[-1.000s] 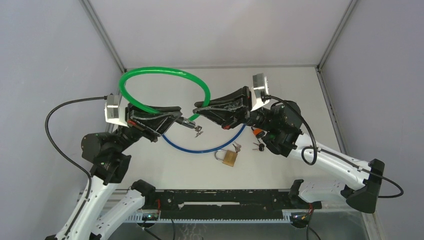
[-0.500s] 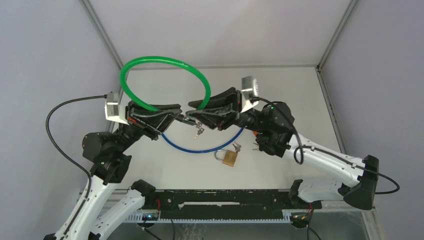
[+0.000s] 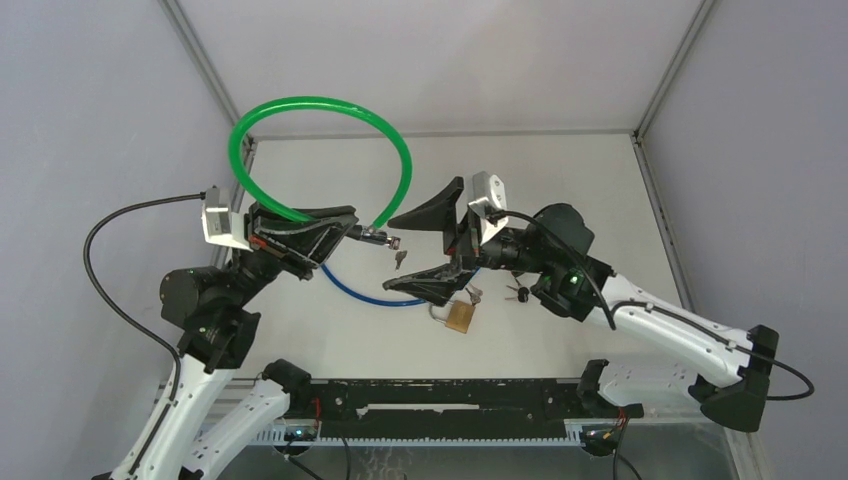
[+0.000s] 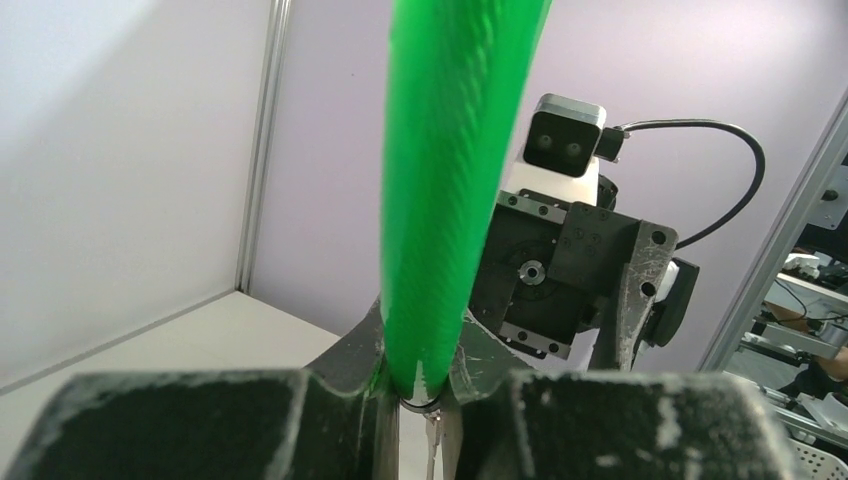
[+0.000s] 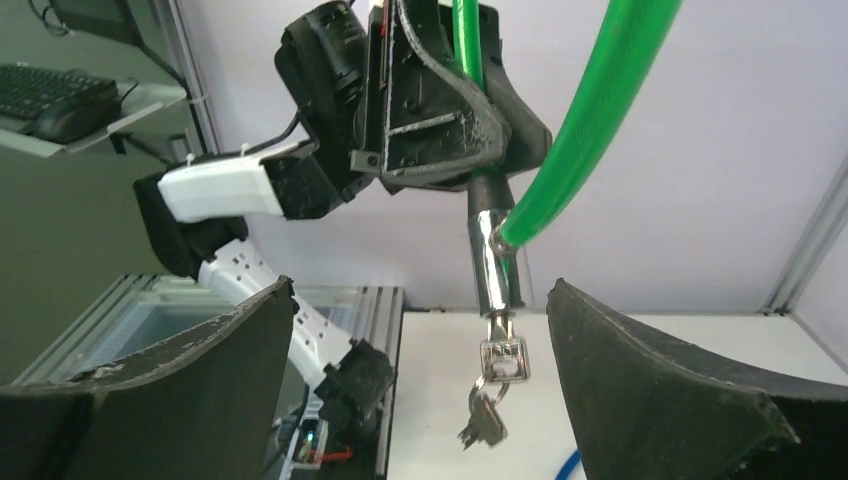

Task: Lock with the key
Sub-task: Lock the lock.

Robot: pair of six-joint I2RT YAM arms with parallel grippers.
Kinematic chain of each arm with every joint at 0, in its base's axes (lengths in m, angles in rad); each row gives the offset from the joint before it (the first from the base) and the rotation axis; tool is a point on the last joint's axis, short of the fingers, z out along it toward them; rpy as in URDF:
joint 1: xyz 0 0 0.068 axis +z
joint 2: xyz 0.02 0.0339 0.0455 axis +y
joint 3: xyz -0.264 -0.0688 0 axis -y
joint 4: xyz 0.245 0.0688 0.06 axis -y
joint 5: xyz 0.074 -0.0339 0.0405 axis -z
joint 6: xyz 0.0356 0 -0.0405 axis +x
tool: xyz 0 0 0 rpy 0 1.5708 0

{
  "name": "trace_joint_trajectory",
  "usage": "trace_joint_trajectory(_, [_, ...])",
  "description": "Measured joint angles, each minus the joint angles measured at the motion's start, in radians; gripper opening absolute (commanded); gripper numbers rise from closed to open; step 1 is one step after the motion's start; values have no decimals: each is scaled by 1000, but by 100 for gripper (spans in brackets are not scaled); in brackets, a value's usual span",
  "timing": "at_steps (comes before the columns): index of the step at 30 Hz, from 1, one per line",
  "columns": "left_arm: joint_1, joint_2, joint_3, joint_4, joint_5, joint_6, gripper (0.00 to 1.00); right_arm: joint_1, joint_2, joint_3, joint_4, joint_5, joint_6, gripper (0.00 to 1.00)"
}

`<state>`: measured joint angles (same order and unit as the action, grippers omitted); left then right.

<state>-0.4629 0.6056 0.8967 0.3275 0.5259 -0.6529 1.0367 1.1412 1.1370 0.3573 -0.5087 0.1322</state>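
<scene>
1. The left jaws are clenched on the green cable lock (image 3: 310, 101). They grip it close to its metal end.
2. In the left wrist view, the green cable runs straight up from between these jaws.
3. The right jaws are wide apart and hold nothing.
4. The 2 black fingers (image 5: 150, 390) of the right jaws stand one on each side of the lock's end. They do not touch it.
5. The lock's shiny metal barrel (image 5: 490, 265) points down from the left jaws in the right wrist view.
6. The green cable's end goes into the side of that barrel.
7. A key (image 5: 499, 357) sticks in the bottom of the barrel.
8. One more key hangs from it on a ring, and it dangles in the air.
9. The rest of the green cable makes 1 big loop, held up above the tabletop (image 3: 580, 190).
10. A blue cable (image 3: 375, 297) lies curved on the tabletop under both jaws.
11. A brass padlock (image 3: 459, 317) lies just beside the lower right finger, near the blue cable.
12. A small bunch of keys (image 3: 517, 293) lies on the tabletop to the right of the padlock, close to the right arm (image 3: 650, 315).
13. The left arm (image 3: 205, 320) reaches in from the left side.
</scene>
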Motion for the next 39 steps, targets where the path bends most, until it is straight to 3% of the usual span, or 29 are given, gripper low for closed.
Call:
trace_joint_trajectory(3, [1,-2,0,0,0,5,0,-45,-45,1,-73,-54,-2,99])
trace_joint_trajectory(13, [1,-4,0,0,8,6,0,-33,-53,1,-168,19,-80,59])
trace_joint_trajectory(21, [1,-2,0,0,10,6,0,-46,-6,0,-175,39,-96,67])
trace_joint_trajectory(27, [1,4,0,0,19,6,0,90,-18,0,-233,246,-248,81])
trace_joint_trajectory(33, [1,5,0,0,27,6,0,234,-55,-13,-246,566,-470,78])
trace_joint_trajectory(39, [1,5,0,0,27,6,0,304,-56,-13,-241,760,-636,67])
